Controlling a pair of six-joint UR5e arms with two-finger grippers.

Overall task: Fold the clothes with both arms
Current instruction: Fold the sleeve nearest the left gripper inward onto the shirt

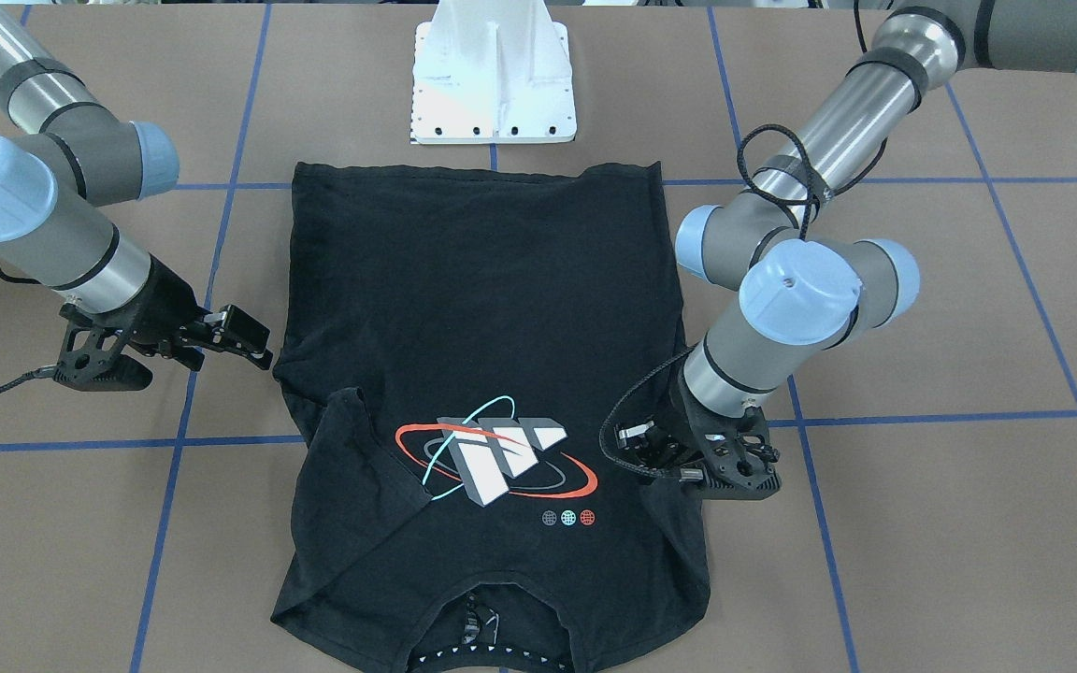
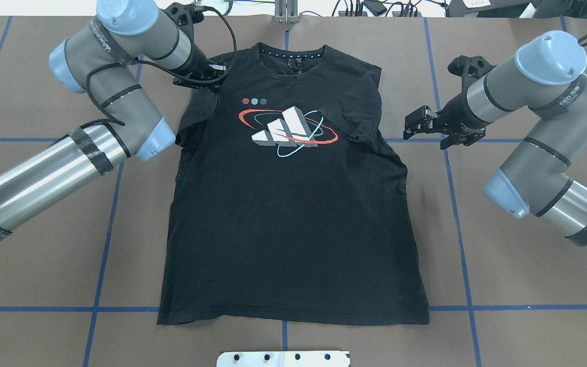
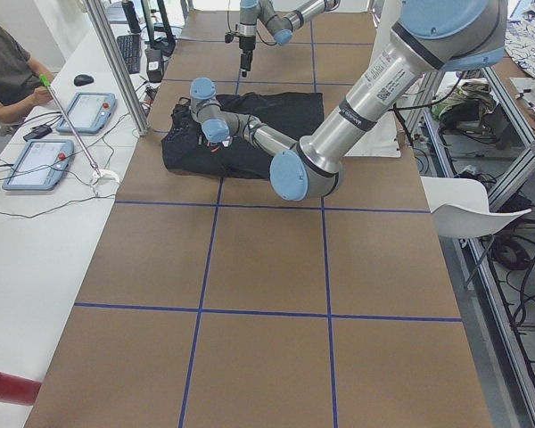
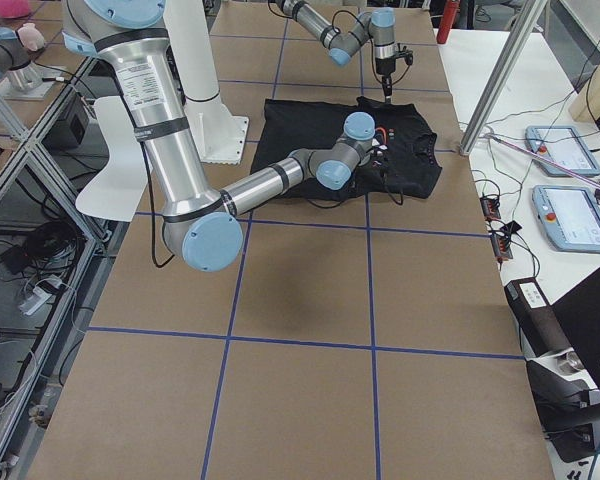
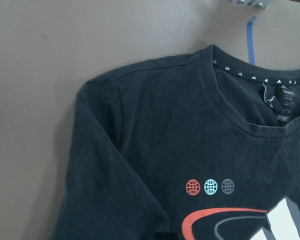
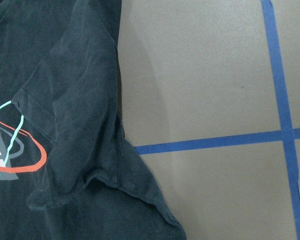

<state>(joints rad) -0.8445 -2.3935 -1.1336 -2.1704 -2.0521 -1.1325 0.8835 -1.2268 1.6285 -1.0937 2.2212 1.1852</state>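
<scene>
Tally: 1 black T-shirt [image 2: 293,214], 2 claws — right claw [image 2: 413,125] spread, empty; left claw [image 2: 212,75] at its sleeve, shut.

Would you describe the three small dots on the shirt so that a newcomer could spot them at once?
A black T-shirt lies on the brown table, a large orbit graphic on its chest. Between that graphic and the collar, toward the left arm's side, three tiny globes sit in a row: red, teal, grey, the shirt's only round marks.
</scene>
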